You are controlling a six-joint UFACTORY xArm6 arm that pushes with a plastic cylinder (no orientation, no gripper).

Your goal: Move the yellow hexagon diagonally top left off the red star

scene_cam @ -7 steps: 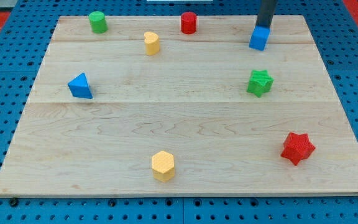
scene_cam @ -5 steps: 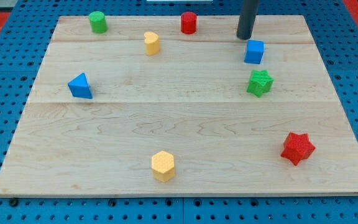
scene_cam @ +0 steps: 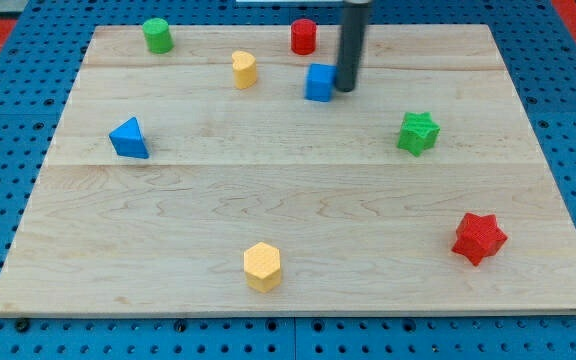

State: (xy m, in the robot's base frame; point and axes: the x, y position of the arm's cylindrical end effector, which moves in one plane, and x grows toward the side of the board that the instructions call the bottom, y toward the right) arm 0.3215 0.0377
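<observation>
The yellow hexagon (scene_cam: 262, 266) sits near the view's bottom edge of the wooden board (scene_cam: 288, 190), left of centre. The red star (scene_cam: 479, 238) lies far to its right, at the lower right, well apart from it. My tip (scene_cam: 346, 90) is near the view's top, touching the right side of the blue cube (scene_cam: 319, 83). The tip is far above and to the right of the yellow hexagon.
A red cylinder (scene_cam: 303, 37) stands above the blue cube. A green cylinder (scene_cam: 156, 35) is at the top left, a small yellow block (scene_cam: 244, 69) below it to the right. A blue triangle (scene_cam: 128, 138) is at the left, a green star (scene_cam: 418, 132) at the right.
My tip has moved left across the top of the board, and the blue cube has shifted left with it. The yellow hexagon and red star have not moved.
</observation>
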